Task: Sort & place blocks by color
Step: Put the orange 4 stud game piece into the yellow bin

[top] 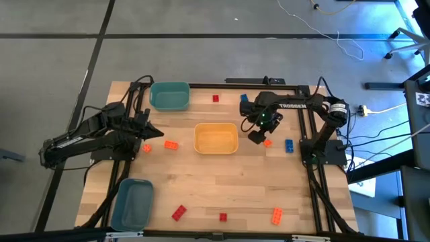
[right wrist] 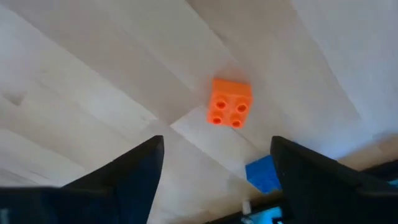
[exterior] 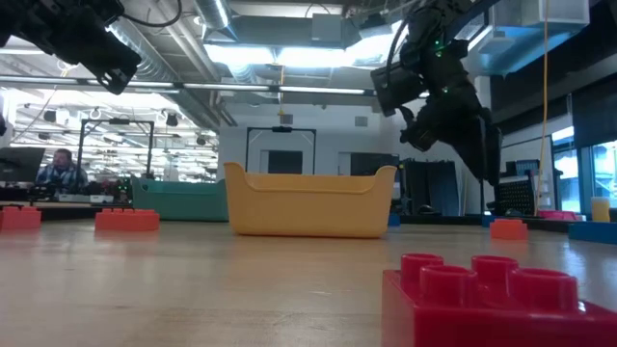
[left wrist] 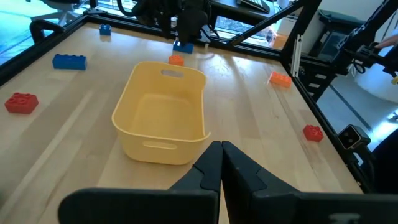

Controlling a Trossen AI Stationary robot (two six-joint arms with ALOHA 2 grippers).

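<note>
Small red, orange and blue blocks lie scattered flat on the wooden table. My right gripper (top: 261, 138) hangs open above the table, just right of the yellow bin (top: 216, 139). In the right wrist view an orange square block (right wrist: 231, 102) lies on the wood ahead of the spread fingers (right wrist: 217, 143), with a blue block (right wrist: 264, 173) beside it. In the high view these are the orange block (top: 268, 142) and the blue block (top: 289, 145). My left gripper (top: 156, 133) is shut and empty, left of the yellow bin (left wrist: 161, 112), above two orange blocks (top: 146, 147) (top: 170, 144).
A teal bin (top: 169, 95) stands at the far left and a blue bin (top: 132, 204) at the near left. A red block (top: 216, 98) and a blue block (top: 244, 98) lie near the far edge. Two red blocks (top: 179, 213) (top: 223, 216) and an orange block (top: 276, 215) lie near the near edge.
</note>
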